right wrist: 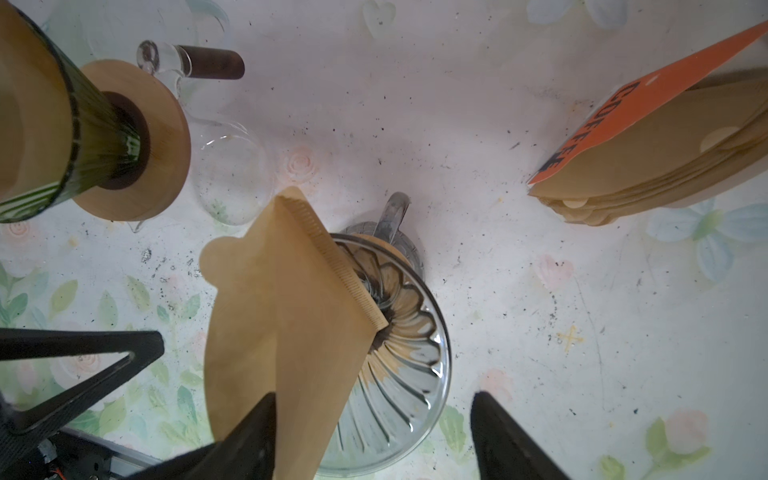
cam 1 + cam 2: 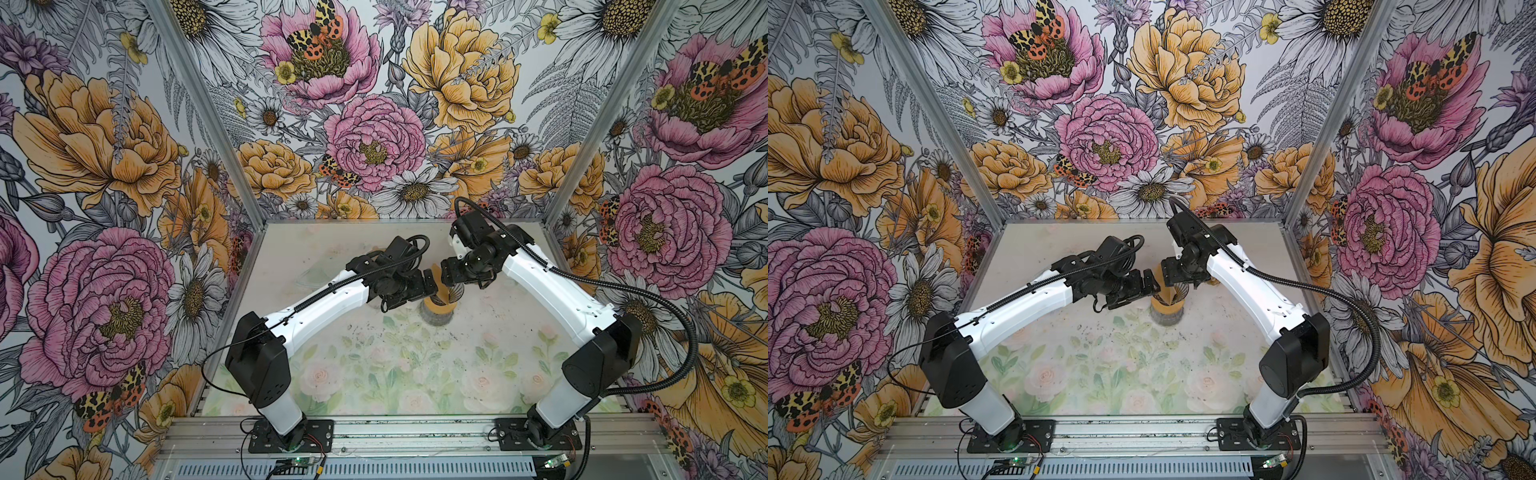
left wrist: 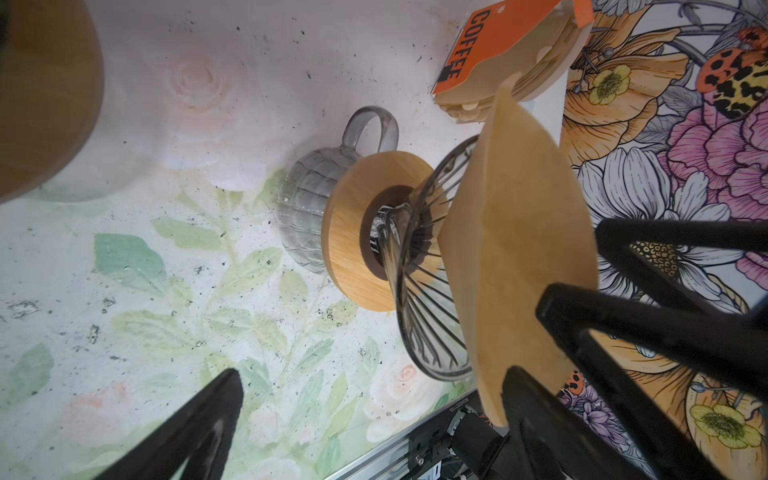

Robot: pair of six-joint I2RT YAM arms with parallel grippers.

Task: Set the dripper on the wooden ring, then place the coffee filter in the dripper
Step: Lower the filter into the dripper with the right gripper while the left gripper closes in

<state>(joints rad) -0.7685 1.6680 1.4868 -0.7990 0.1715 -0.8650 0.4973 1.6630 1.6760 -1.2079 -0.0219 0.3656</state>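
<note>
Flat tan coffee filter (image 1: 291, 311), crimped seam edge

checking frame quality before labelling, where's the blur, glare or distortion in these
Left wrist view: the nearest black finger is soft, the dripper crisp. Right wrist view: the coffee filter seam is sharp, highlights glint on the dripper glass, the near fingers blur. Both top views: even light, walls splayed by the wide lens.

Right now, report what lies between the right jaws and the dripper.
The brown coffee filter: its tip sits in the glass dripper and its top reaches up to the open right jaws, seen in the right wrist view.
</note>
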